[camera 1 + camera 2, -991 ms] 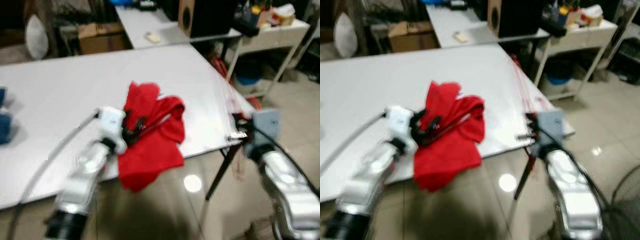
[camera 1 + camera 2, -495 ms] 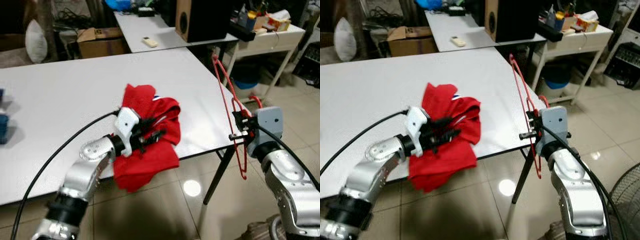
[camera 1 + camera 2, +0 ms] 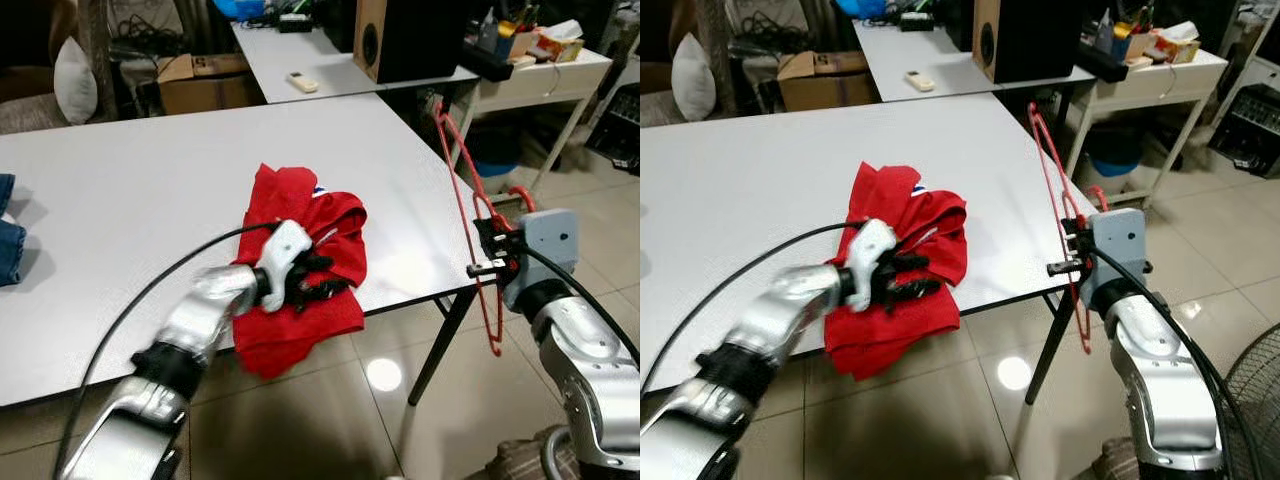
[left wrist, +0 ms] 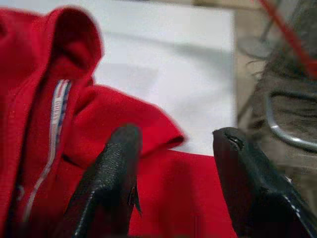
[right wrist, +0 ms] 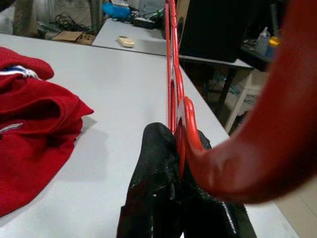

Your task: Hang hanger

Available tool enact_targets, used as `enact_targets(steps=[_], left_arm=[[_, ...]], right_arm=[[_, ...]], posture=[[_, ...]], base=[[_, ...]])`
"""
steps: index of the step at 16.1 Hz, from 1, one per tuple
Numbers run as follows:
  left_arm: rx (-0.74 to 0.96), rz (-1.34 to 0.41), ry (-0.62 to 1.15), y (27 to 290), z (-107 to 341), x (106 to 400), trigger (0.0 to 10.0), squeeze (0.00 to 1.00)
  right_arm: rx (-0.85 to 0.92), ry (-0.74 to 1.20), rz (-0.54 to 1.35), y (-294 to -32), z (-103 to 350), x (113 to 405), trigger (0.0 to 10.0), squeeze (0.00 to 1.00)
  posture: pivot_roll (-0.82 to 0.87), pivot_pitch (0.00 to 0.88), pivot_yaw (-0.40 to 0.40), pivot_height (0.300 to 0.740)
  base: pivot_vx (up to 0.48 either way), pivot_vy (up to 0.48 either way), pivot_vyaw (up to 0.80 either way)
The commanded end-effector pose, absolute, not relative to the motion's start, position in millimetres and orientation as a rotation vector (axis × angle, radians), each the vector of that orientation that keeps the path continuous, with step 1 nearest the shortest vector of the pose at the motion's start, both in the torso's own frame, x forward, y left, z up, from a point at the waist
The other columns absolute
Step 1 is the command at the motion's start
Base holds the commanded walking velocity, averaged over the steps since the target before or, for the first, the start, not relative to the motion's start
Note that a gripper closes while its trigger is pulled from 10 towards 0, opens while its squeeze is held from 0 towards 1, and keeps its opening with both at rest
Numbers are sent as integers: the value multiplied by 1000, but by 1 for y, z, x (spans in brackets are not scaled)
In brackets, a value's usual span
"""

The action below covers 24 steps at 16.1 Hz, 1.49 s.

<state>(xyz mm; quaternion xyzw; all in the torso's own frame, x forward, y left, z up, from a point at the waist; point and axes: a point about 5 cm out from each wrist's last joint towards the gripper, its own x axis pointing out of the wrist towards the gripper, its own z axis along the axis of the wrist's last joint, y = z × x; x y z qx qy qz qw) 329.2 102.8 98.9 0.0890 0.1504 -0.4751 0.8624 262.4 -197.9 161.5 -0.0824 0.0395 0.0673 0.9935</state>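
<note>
Meanwhile the left gripper (image 3: 322, 281) had moved further to the right over the red garment (image 3: 300, 262) than it was half a second before, its arm stretched lower and flatter across the near edge of the white counter (image 3: 120, 210). Its fingers (image 4: 116, 173) stood apart, one on each side of a fold of red cloth, and in the left wrist view they had not yet closed on it (the cloth between them looked loose and bunched, with a striped collar tape showing). The garment lay crumpled at the counter's front edge, part of it hanging over toward the tiled floor (image 3: 330, 420).

The right gripper (image 3: 1065, 262) held its place off the counter's right corner, its fingers (image 5: 158, 173) shut tight on the red hanger (image 3: 470, 190). The hanger stood nearly upright in that grip, its upper part leaning back over the counter edge and its lower end dangling beside the table leg (image 3: 440, 335). It sat about where it had been a moment earlier.

So the change was all on the left: by my reading the robot was reaching in to take hold of the shirt, probably so that the hanger could be fed into it before hanging. The grasp itself looked still to come.
</note>
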Motion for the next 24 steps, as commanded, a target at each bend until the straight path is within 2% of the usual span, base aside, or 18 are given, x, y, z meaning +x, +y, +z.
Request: enact_targets(steps=[1, 4, 7, 11, 13, 15, 17, 18, 19, 21, 22, 24], left_arm=[[209, -888, 305, 107, 99, 339, 10000, 0], [172, -696, 323, 108, 92, 352, 10000, 0], [173, -453, 354, 125, 84, 361, 10000, 0], [165, -344, 390, 137, 72, 358, 10000, 0], [148, -365, 364, 136, 72, 357, 10000, 0], [98, -547, 291, 124, 77, 354, 10000, 0], [86, -580, 234, 124, 88, 358, 10000, 0], [-4, -582, 149, 130, 107, 365, 10000, 0], [-69, -606, 63, 140, 126, 370, 10000, 1000], [-95, -696, -95, 159, 158, 361, 10000, 1000], [-138, -699, -151, 165, 172, 353, 10000, 1000], [-96, -625, -221, 175, 187, 339, 10000, 1000]], right_arm=[[-166, 86, 141, -198, 162, 262, 10000, 0], [-167, 95, 138, -197, 161, 261, 10000, 0], [-165, 99, 138, -196, 160, 261, 10000, 0], [-160, 102, 140, -194, 159, 261, 10000, 0], [-158, 102, 141, -193, 159, 261, 10000, 0], [-155, 100, 144, -191, 159, 262, 10000, 0], [-147, 80, 145, -191, 162, 263, 10000, 0], [-130, 57, 143, -191, 166, 264, 10000, 0], [-124, 43, 147, -190, 168, 263, 10000, 0], [-108, 38, 141, -190, 171, 263, 10000, 0], [-102, 34, 131, -190, 173, 264, 10000, 0], [-104, 11, 100, -189, 180, 268, 10000, 0]], posture=[[-222, 0, 15, 740], [-229, 0, 24, 740], [-236, 0, 32, 740], [-238, 0, 37, 740], [-235, 0, 36, 740], [-232, 0, 36, 740], [-230, 0, 36, 740], [-229, 0, 40, 740], [-228, 0, 50, 740], [-215, 0, 54, 740], [-208, 0, 56, 740], [-192, 0, 59, 740]], base=[[0, 0, 0], [0, 0, 0], [0, 0, 0], [0, 0, 0], [0, 0, 0], [0, 0, 0], [0, 0, 0], [0, 0, 0], [0, 0, 0], [0, 0, 0], [0, 0, 0], [0, 0, 0]])
